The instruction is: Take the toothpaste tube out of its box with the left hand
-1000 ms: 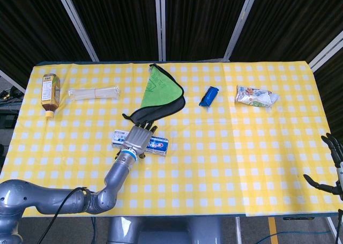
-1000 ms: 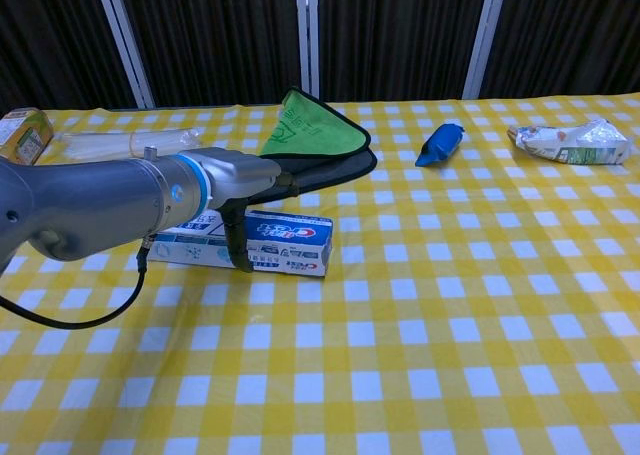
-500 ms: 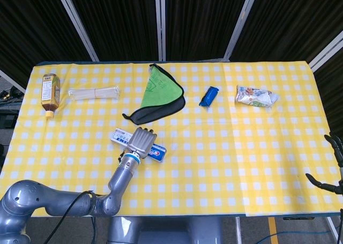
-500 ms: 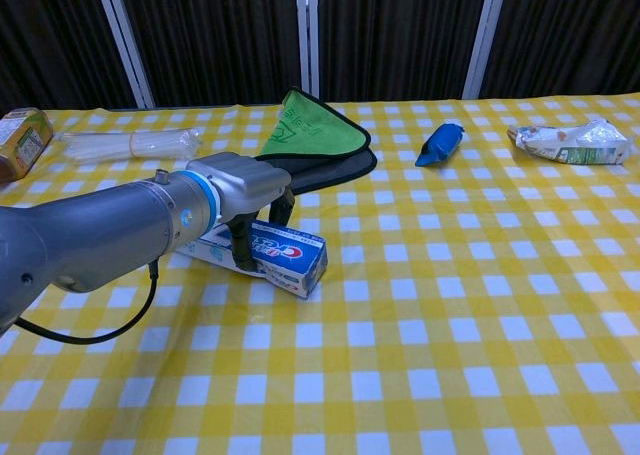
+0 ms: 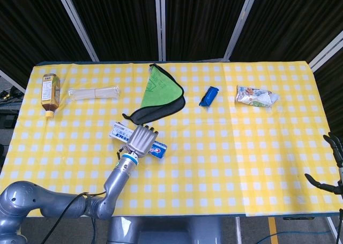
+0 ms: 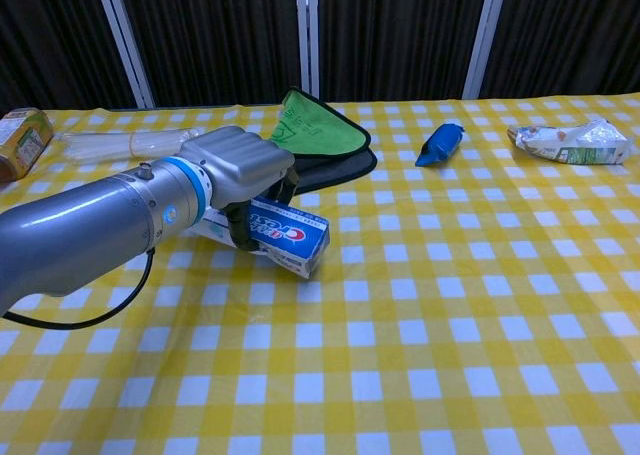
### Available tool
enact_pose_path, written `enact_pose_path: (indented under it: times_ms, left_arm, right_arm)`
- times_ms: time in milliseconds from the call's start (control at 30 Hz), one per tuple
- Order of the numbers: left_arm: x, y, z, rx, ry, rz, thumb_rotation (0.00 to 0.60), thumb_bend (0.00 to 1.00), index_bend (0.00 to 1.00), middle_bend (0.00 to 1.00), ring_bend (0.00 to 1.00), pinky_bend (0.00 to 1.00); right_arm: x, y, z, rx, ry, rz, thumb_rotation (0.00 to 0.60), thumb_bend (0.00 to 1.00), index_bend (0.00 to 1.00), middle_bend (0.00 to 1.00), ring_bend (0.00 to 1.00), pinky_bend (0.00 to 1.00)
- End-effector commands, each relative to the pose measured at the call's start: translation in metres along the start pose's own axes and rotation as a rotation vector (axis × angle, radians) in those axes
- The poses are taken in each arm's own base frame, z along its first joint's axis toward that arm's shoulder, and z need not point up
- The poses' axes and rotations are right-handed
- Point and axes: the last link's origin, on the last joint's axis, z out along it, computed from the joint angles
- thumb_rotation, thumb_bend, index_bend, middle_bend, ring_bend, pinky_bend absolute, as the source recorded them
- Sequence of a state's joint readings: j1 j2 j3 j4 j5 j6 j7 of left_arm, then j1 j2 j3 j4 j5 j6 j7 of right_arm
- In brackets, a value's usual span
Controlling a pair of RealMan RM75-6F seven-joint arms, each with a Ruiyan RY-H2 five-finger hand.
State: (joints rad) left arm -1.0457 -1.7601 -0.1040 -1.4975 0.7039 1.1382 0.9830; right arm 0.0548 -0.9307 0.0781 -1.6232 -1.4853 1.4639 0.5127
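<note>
The white and blue toothpaste box (image 6: 292, 237) (image 5: 122, 132) is held off the yellow checked tablecloth, tilted with its right end lower. My left hand (image 6: 240, 165) (image 5: 141, 139) grips it from above, fingers curled round the box near its middle. No toothpaste tube shows outside the box. My right hand (image 5: 331, 166) hangs at the table's right edge in the head view, fingers spread, holding nothing.
A green cloth with a dark rim (image 6: 318, 135) lies just behind the box. A blue packet (image 6: 440, 143), a crumpled wrapper (image 6: 568, 141), a clear plastic bag (image 6: 125, 143) and a brown bottle (image 5: 50, 93) sit along the far side of the table (image 6: 450, 355).
My left hand closed on the box and lifted it slightly off the tablecloth, turning it so its right end points down and toward me. The right hand stayed put.
</note>
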Motion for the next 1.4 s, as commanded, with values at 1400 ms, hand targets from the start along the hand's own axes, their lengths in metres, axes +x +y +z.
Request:
enact_pose_path:
  times_ms: [1400]
  left_arm:
    - [0.146, -0.016, -0.018, -0.044, 0.552, -0.929, 0.600, 0.45, 0.55, 0.36, 0.39, 0.42]
  right_arm:
    - [-0.003, -0.002, 0.000, -0.002, -0.001, -0.017, 0.600, 0.08, 0.00, 0.00, 0.00, 0.00]
